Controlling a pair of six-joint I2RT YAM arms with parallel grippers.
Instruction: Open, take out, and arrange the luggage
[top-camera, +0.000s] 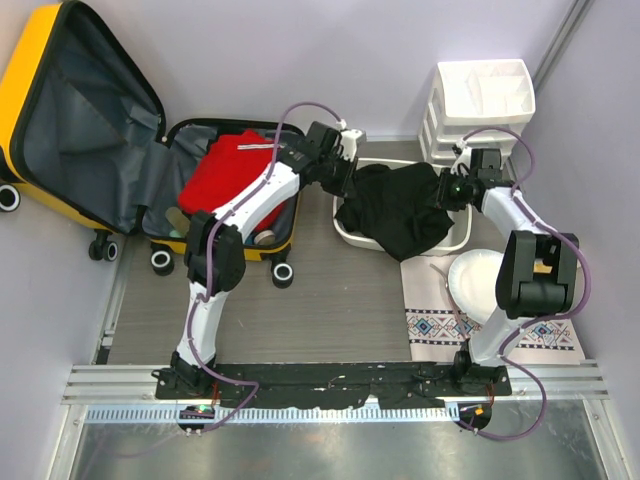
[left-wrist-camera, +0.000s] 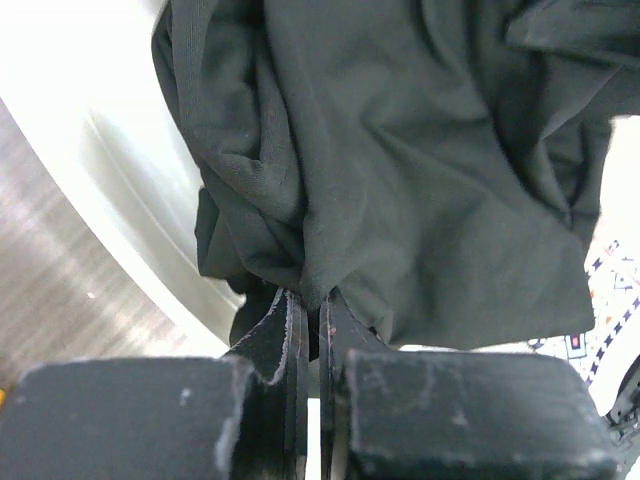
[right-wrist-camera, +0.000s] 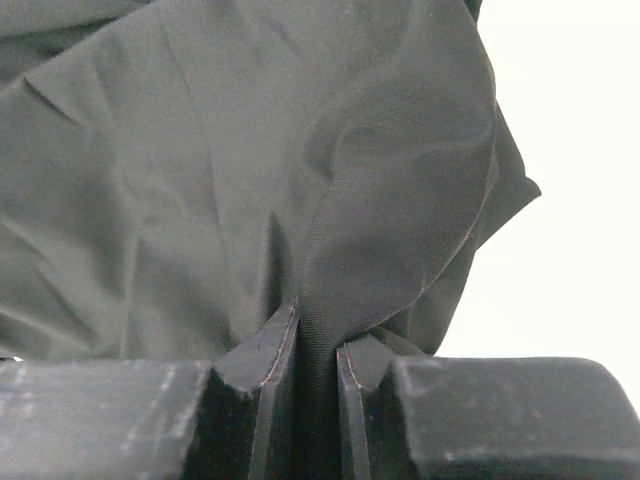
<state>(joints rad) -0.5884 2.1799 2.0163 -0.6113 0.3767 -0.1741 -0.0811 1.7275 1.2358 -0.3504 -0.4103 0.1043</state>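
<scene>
The left gripper (left-wrist-camera: 310, 300) is pressed together on a bunched fold of the black garment (top-camera: 400, 210), its fingers almost meeting with the cloth caught between them. Just below and to its left curves the pale rim of the white basin (top-camera: 462, 232), over which the garment is draped. The right gripper (right-wrist-camera: 318, 325) pinches another fold of the same garment; a narrow gap between its fingers is filled with cloth, though how firmly it grips I cannot tell. The two grippers face each other across the basin, the garment spread between them.

The luggage (top-camera: 80, 120) lies open on the desk (top-camera: 320, 310), beyond the left gripper on the side away from the right one. Its lid stands back with the grey lining showing, and a red garment (top-camera: 235, 170) sits in the lower half. Behind the right gripper stands a white drawer organizer (top-camera: 480, 100). On its near side a white plate (top-camera: 475, 280) rests on a patterned mat (top-camera: 440, 325).
</scene>
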